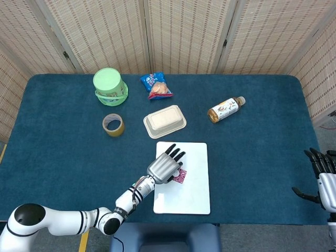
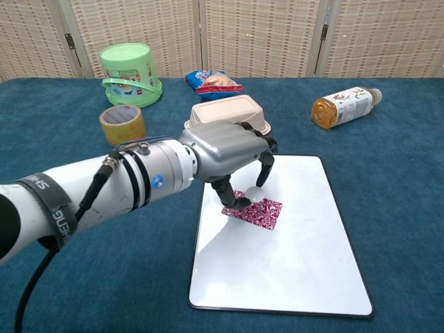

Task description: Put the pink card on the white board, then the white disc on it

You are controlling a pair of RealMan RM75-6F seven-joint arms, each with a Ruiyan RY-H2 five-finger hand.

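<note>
The white board (image 2: 291,257) (image 1: 191,197) lies in front of me with the pink patterned card (image 2: 258,214) (image 1: 182,177) flat on it. My left hand (image 2: 229,149) (image 1: 164,167) hovers over the card's left end and hides part of it in the head view. It pinches the small white disc (image 2: 255,195) between thumb and a finger, just above the card; whether the disc touches the card I cannot tell. My right hand (image 1: 321,176) stays at the table's right edge with its fingers apart and nothing in it.
Behind the board stand a beige tray (image 2: 227,118), a snack bag (image 2: 211,82) and a green tub (image 2: 129,73). A tape roll (image 2: 122,123) sits to the left. A bottle (image 2: 345,105) lies on its side at the back right.
</note>
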